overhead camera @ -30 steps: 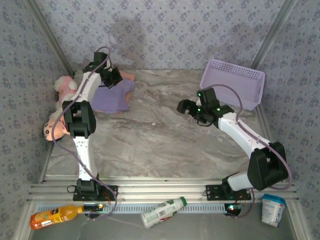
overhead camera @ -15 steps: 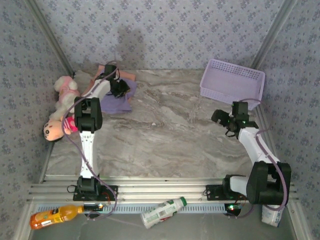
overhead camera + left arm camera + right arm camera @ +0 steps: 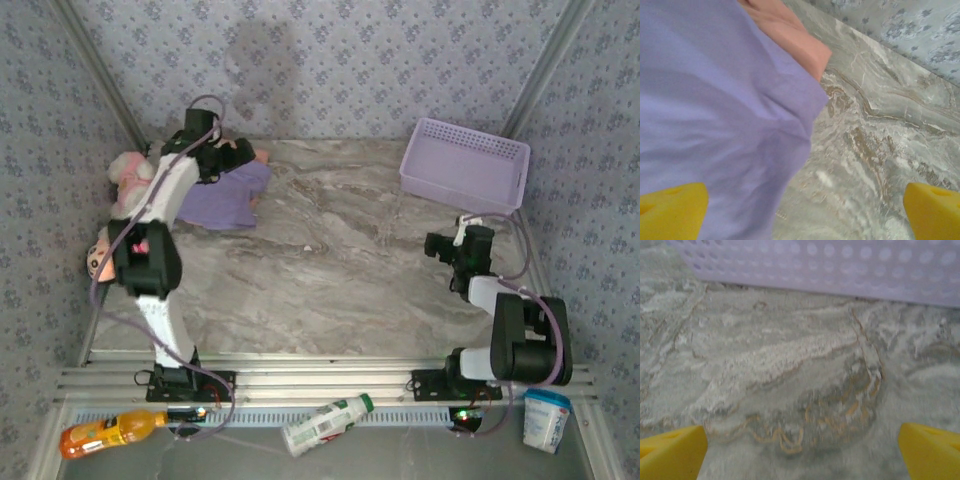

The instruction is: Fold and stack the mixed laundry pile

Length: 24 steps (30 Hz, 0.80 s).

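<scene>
We read the far corner as a finished, or nearly finished, stack. The lavender shirt (image 3: 222, 196) lies flat on the bench (image 3: 330, 270) as a compact shape, with the salmon shorts (image 3: 259, 156) showing as a small strip at its far edge. In the left wrist view the shirt (image 3: 715, 110) overlaps the shorts (image 3: 790, 35), so we take the shorts to be the bottom layer and the shirt to be laid over them.

The left tool (image 3: 230, 157) is moving well above that pile with its jaws wide apart and nothing between them. Its yellow pads (image 3: 670, 210) sit at the two lower corners of the wrist view. We judge it is held open so that the cloth rests freely and is not dragged. Seen from this tool (image 3: 802, 215), the shirt lies beneath it and off to one side. The shirt's hem runs between the pads, one pad over cloth and the other over bare bench (image 3: 880, 150). The shorts lie ahead of the tool, beyond the shirt's edge.

The right tool (image 3: 442, 245) is likewise spread open and holds nothing. It is low over bare bench (image 3: 790, 365), with the mesh basket (image 3: 840, 265) just ahead of it (image 3: 800, 452). Both garments are well apart from this tool, across the bench, and we judge it parked there to keep clear. Plush toys (image 3: 125, 175) sit beside the pile, on the side away from the right tool.
</scene>
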{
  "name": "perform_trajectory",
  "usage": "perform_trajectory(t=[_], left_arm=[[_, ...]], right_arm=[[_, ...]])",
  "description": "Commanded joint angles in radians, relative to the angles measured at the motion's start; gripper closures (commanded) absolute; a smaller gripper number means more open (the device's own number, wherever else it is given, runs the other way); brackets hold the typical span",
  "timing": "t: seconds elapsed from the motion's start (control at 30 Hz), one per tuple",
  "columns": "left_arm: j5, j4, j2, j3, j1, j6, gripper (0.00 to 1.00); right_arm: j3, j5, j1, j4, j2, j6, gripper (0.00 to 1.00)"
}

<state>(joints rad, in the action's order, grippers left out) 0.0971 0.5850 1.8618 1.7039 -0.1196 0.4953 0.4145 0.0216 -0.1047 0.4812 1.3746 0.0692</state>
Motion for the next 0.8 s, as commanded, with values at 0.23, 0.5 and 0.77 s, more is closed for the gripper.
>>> perform_trajectory(t=[0.23, 0.5, 0.77], left_arm=[[-0.361, -0.432, -0.528, -0.833, 0.041, -0.248, 0.00], [-0.372, -0.863, -0.561, -1.178, 0.120, -0.330, 0.00], [-0.308, -1.194, -0.438, -1.235, 0.112, -0.432, 0.00]], right_arm=[[-0.033, 0.000, 0.045, 0.353, 0.151, -0.077, 0.00], [-0.034, -0.014, 0.056, 0.362, 0.155, -0.085, 0.00], [-0.031, -0.022, 0.061, 0.359, 0.155, -0.087, 0.00]])
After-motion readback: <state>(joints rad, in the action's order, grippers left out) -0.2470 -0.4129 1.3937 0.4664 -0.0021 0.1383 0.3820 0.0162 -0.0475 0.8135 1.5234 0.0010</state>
